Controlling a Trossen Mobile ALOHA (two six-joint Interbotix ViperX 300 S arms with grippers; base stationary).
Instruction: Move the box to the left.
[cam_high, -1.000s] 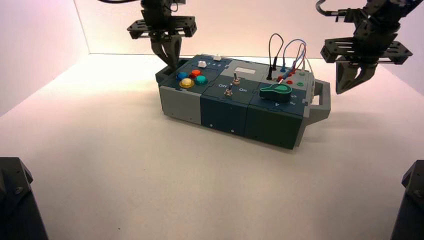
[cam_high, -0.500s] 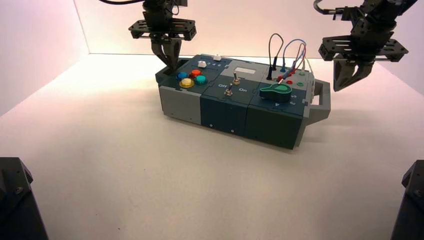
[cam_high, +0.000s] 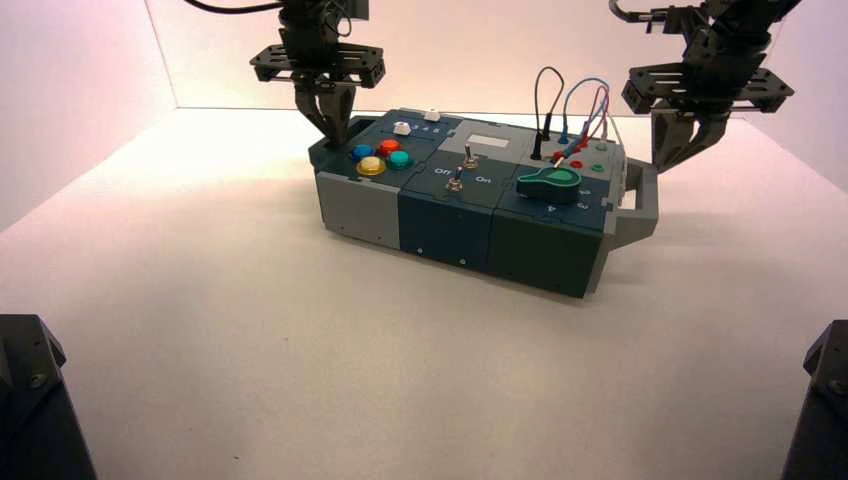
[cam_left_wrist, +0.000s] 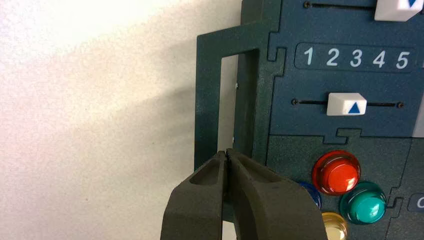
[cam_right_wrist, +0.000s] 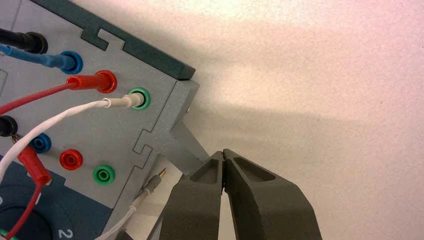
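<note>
The box lies on the pale surface between the two claws, its long side slanting so that the right end sits nearer the high camera than the left. The left claw is located at the box's left end, its tips over the dark end handle and close to the cluster of round buttons; its fingers are pressed together. The right claw is positioned at the opposite end, its tips just beside the grey right handle, likewise with fingers pressed together; whether they touch the handle cannot be told.

Left section of the box: a red button, a green button, a blue button and a yellow button, with two white sliders beyond them, one standing near the middle of its slot beside the numerals 1 to 5. Middle section: two toggle switches and a pale rectangular panel. Right section: a green knob and, behind it, coloured sockets with looping wires. One white wire's plug hangs free beside the right handle.
</note>
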